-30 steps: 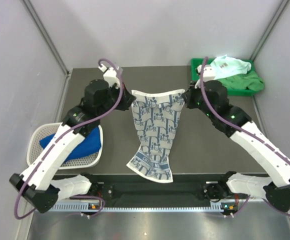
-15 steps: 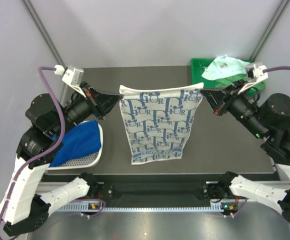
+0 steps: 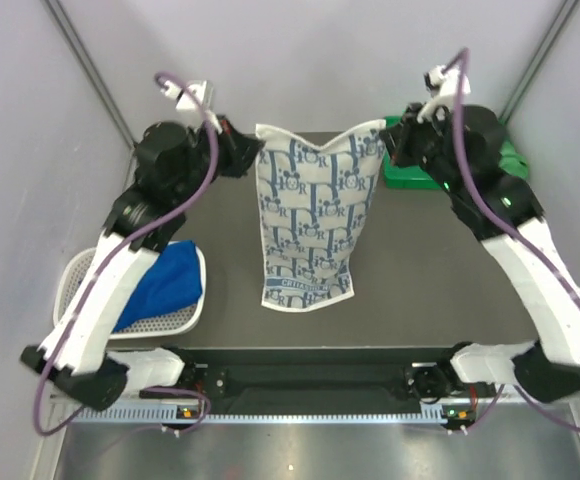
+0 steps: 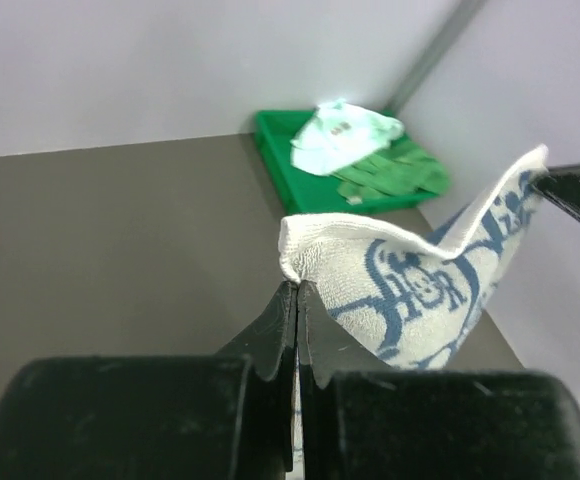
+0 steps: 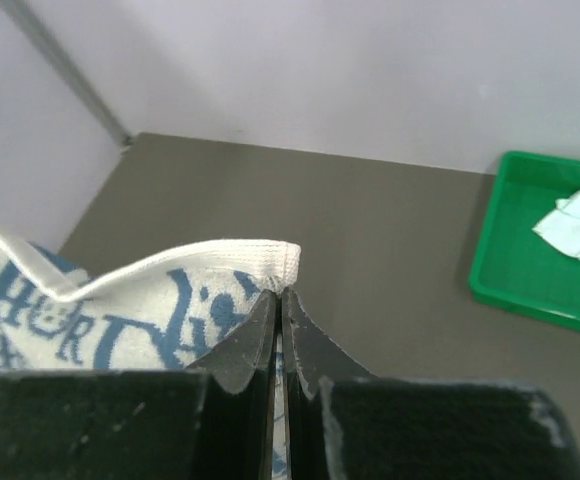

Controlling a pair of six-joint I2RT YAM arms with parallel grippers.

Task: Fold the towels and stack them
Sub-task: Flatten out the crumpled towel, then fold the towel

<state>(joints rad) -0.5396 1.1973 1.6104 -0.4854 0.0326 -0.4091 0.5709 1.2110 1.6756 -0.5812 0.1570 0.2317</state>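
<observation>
Printed towel (image 3: pixel 315 220), entry one: where is it?
– Held up in the air over the middle of the table (image 3: pixel 420 280), hanging lengthwise from its two top corners. White, with a navy logo print. The top edge sags a little between the corners. Whether the lower hem touches the table, I cannot tell.

Left gripper (image 3: pixel 256 152)?
– Pressed together on the towel's left top corner. In the wrist view the fingertips meet with only the cloth edge between them.

Right gripper (image 3: pixel 386 140)?
– The same: pinching the right top corner, fingertips tight on the hem.

Entry two?
– Blue towel (image 3: pixel 160 285), plain, lying loose in the basket (image 3: pixel 70 285) at the near left of the table, under the left arm. Part of the cloth drapes onto the basket's right rim.

Entry three?
– Mint towel (image 4: pixel 345 135), crumpled, in the tray (image 4: pixel 270 135) at the far right corner. It rests on top of entry four.

Entry four?
– Green towel (image 4: pixel 390 175), rumpled, in the same tray, towards its right side and partly under the mint one. From above, the right arm hides most of both.

Basket and tray relative to the printed towel?
– Well apart from it, one on each side: the basket near left, the tray far right, just behind the right gripper.
</observation>
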